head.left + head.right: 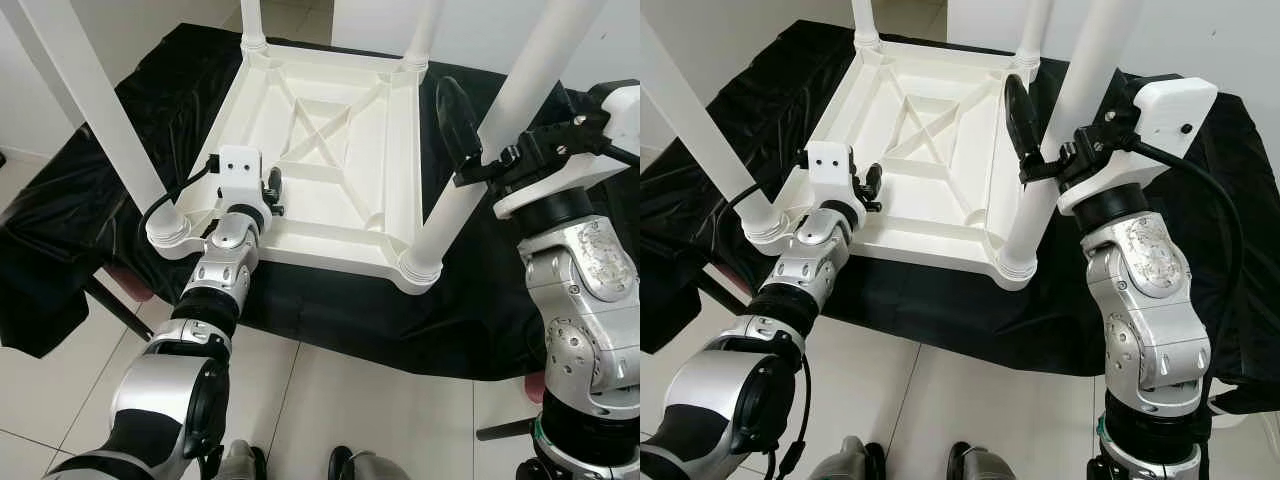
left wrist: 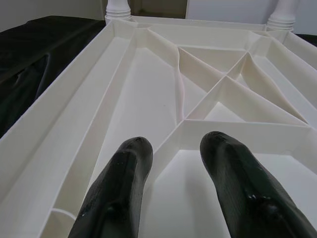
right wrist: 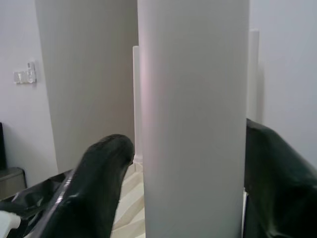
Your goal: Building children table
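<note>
right gripper (image 1: 1045, 150) is seen open round the near-right leg (image 1: 1065, 130) of the upturned white tabletop (image 1: 930, 150), approx mid-height on the leg; one long black finger (image 1: 1017, 115) is seen on the inner side of the leg, the other is hidden behind it in the head views. in the right wrist view the leg (image 3: 193, 119) is flanked by both fingers (image 3: 94, 183), w/ the one on the far side touching it and a thin gap left at the other, so the leg is not yet held. left gripper (image 2: 176, 188) is placed over the near edge of the tabletop, close to the near-left corner socket (image 1: 168, 228); its two fingers (image 2: 119, 193) are parted w/ nothing between them, pointed across the ribbed underside, one rib (image 2: 171, 144) running into the gap. tabletop is laid underside up on a black plastic sheet (image 1: 150, 100) draped over a low support. an x-shaped brace (image 1: 325, 130) is seen at the centre of the underside. four white legs are stood in the corner sockets: near-left leg (image 1: 90, 90) tilted outward, two far legs (image 1: 250, 20) only partly in frame. pale tiled floor (image 1: 330, 400) is seen below the sheet, w/ the robot's feet at the lower edge. a reddish object (image 1: 130, 285) is part-hidden under the sheet on the left; cannot be identified.
</note>
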Controlling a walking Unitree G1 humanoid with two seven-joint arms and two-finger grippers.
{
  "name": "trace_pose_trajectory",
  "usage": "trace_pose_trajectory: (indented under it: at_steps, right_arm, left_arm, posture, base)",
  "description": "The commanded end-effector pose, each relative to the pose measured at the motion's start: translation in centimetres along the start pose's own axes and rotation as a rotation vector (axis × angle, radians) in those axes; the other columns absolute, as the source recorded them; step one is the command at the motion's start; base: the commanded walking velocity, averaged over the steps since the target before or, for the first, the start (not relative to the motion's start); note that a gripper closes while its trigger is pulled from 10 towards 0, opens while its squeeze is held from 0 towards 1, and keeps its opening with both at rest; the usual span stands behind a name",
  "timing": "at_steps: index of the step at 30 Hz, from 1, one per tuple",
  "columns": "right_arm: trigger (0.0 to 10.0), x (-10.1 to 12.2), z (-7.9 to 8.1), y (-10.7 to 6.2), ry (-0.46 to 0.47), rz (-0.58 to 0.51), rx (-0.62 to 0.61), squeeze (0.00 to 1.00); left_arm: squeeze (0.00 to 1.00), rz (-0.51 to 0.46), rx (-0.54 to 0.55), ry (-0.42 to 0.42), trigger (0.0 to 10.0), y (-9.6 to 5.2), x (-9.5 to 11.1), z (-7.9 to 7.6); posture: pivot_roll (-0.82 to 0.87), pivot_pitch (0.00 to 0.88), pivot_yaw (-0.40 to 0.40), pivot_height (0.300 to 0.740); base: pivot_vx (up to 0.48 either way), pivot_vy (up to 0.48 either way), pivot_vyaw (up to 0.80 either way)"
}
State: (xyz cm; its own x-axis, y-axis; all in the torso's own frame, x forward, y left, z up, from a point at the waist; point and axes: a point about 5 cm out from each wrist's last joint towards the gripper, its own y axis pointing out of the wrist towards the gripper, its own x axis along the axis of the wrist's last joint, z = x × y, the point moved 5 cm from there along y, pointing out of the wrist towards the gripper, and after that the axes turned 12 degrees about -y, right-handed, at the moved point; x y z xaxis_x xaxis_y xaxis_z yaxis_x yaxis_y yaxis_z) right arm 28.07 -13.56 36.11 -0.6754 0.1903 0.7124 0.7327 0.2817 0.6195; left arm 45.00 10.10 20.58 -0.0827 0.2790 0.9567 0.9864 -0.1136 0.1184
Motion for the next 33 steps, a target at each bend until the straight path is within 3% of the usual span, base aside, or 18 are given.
trace_pose_trajectory:
  at_steps: [1,5,8,13,17,24,25,27,28,33]
  right_arm:
    - [0.0,1.1,-0.2,0.0,-0.012,-0.038,0.007,0.00]
    - [0.0,1.3,-0.6,0.1,-0.017,-0.046,-0.009,0.00]
    - [0.0,1.9,-1.8,0.2,-0.033,-0.073,-0.079,0.00]
    - [0.0,2.0,-2.6,0.2,-0.035,-0.080,-0.121,0.00]
    - [0.0,2.2,-4.2,-0.1,-0.044,-0.078,-0.221,0.00]
    - [0.0,1.4,-6.8,-1.2,-0.042,-0.032,-0.362,0.00]
    - [0.0,0.9,-8.1,-1.9,-0.034,-0.007,-0.438,0.00]
    - [0.0,0.6,-8.6,-2.3,-0.034,0.004,-0.471,0.00]
    - [0.0,-0.1,-9.8,-3.1,-0.016,0.029,-0.543,0.00]
    - [0.0,-1.9,-11.6,-4.8,0.035,0.085,-0.661,0.00]
  left_arm:
    - [0.00,0.042,0.008,0.003,10.0,-0.5,-1.5,1.1]
    - [0.00,0.040,0.039,0.007,10.0,-0.6,-1.5,1.9]
    - [0.00,0.035,0.086,0.001,10.0,-0.5,-1.1,3.4]
    - [0.00,0.023,0.096,0.015,10.0,-0.4,-0.4,3.9]
    - [0.00,0.002,0.095,0.044,10.0,0.2,1.2,4.5]
    - [0.00,-0.024,0.079,0.072,10.0,0.9,2.9,4.1]
    - [0.00,-0.040,0.068,0.081,10.0,1.2,3.8,3.7]
    - [0.00,-0.046,0.064,0.085,10.0,1.3,4.1,3.6]
    - [0.00,-0.061,0.051,0.098,10.0,1.6,4.9,3.2]
    - [0.00,-0.099,0.033,0.120,10.0,2.2,6.9,2.3]
  posture:
    - [-0.05,0.139,-0.020,0.740]
    - [-0.05,0.139,-0.026,0.740]
    - [-0.06,0.138,-0.027,0.740]
    - [-0.06,0.136,-0.025,0.740]
    - [-0.06,0.139,-0.010,0.740]
    - [-0.06,0.144,0.000,0.740]
    - [-0.06,0.145,0.003,0.740]
    - [-0.06,0.145,0.003,0.740]
    - [-0.05,0.144,0.006,0.740]
    - [-0.05,0.143,0.007,0.740]
  base:
    - [0.000,0.000,0.00]
    - [0.000,0.000,0.00]
    - [0.000,0.000,0.00]
    - [0.000,0.000,0.00]
    - [0.000,0.000,0.00]
    - [0.000,0.000,0.00]
    - [0.000,0.000,0.00]
    - [0.000,0.000,0.00]
    - [0.000,0.000,0.00]
    - [0.000,0.000,0.00]
